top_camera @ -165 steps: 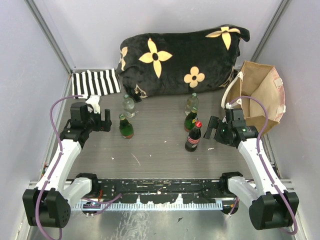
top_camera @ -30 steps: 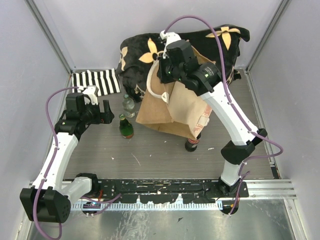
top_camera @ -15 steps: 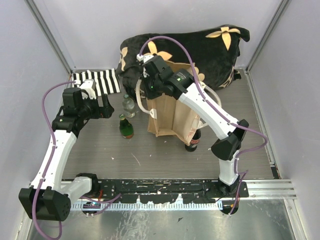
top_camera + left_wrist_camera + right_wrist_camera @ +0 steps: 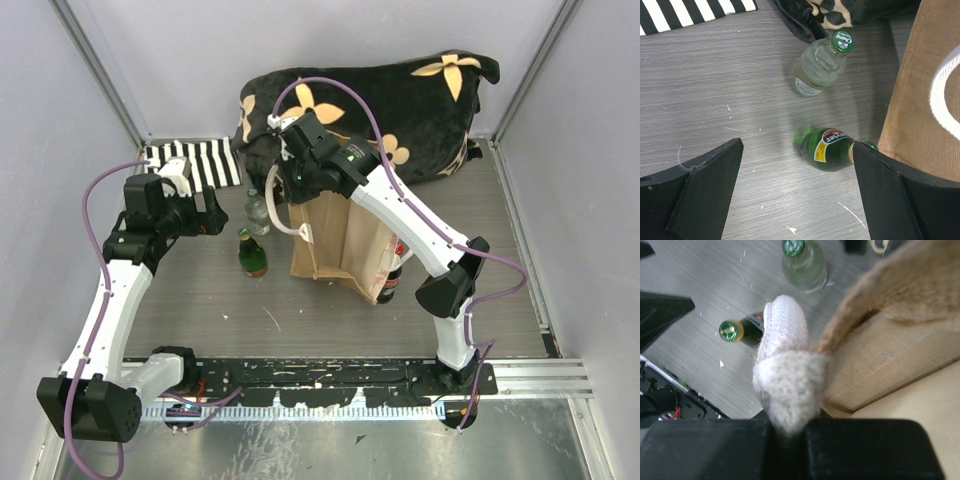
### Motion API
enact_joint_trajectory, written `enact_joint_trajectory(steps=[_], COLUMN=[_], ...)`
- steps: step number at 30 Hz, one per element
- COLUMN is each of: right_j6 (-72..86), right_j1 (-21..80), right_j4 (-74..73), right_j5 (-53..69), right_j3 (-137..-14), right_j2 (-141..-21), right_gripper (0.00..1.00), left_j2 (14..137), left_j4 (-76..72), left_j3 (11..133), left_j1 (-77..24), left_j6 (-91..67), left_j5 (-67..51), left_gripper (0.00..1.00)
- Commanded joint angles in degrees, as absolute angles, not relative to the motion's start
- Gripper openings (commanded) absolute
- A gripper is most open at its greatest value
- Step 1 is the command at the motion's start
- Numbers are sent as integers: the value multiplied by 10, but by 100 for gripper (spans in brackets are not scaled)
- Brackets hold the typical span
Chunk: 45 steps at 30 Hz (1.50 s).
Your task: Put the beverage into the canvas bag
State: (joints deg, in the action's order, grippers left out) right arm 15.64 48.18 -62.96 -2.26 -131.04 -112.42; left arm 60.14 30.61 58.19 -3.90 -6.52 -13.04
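Note:
The canvas bag (image 4: 335, 235) hangs upright mid-table by a cream handle (image 4: 785, 355), and my right gripper (image 4: 787, 427) is shut on that handle above the bag's left top corner (image 4: 297, 180). Just left of the bag stand a green bottle (image 4: 252, 254) and a clear bottle with a green cap (image 4: 257, 212). A dark bottle with a red cap (image 4: 393, 280) peeks out behind the bag's lower right. My left gripper (image 4: 213, 215) hovers open left of the bottles. In the left wrist view the green bottle (image 4: 830, 150) lies close to the right finger and the clear bottle (image 4: 820, 65) beyond.
A black flowered cushion (image 4: 400, 95) fills the back of the table behind the bag. A black-and-white striped cloth (image 4: 190, 165) lies at the back left. Grey walls close in both sides.
The right arm has carried the bag from the middle right leftward and lifted it, so it hangs upright beside the green bottle. The left arm has barely moved.

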Motion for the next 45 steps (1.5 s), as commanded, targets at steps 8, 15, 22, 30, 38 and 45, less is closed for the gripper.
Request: enact_joint_trajectory(steps=[8, 15, 22, 30, 38, 45], right_j6=[211, 224, 218, 219, 218, 217], right_j1=[538, 538, 538, 536, 482, 437], right_j4=[-650, -613, -614, -612, -662, -685], right_j5=[19, -32, -92, -173, -207, -214], right_j3=[-1220, -1213, -1280, -1313, -1293, -1204], right_j2=[-1108, -1108, -1105, -1078, -1037, -968], right_gripper=[1, 47, 62, 66, 66, 67], left_j2=[593, 587, 584, 608, 643, 674], left_j4=[291, 295, 304, 385, 499, 577], left_j3=[585, 592, 610, 695, 786, 802], left_j1=[-40, -40, -40, -76, -156, -225], left_j6=[-69, -73, -81, -98, -152, -201], left_j5=[-146, -156, -202, -274, -316, -343], left_gripper=[98, 98, 98, 99, 97, 94])
